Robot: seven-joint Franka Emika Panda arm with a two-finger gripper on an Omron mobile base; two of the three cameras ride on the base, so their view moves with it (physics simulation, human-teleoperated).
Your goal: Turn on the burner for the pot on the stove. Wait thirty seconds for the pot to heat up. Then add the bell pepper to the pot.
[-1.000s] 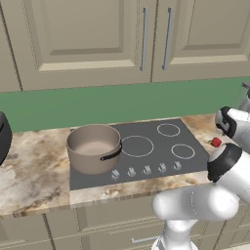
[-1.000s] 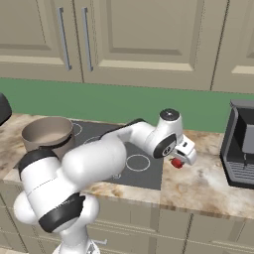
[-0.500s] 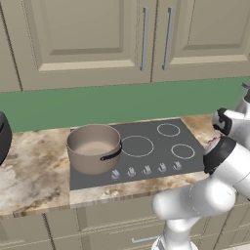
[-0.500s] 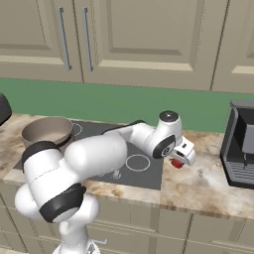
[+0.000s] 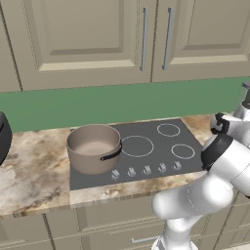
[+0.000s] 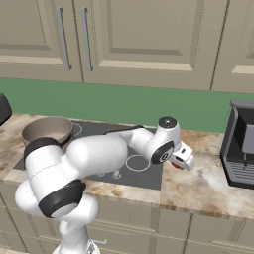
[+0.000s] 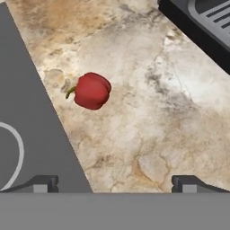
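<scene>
Left base view: pot (image 5: pixel 93 148) sat on stove (image 5: pixel 146 156), nothing inside. Hand view: claw (image 7: pixel 115 183) spread wide, held nothing, hung above red bell pepper (image 7: pixel 91 90) lying on tabletop (image 7: pixel 148 112) beside stove.

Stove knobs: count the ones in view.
5, in one row along the front edge of the stove: the leftmost knob sits just in front of the pot, the rightmost nearest the arm.
</scene>
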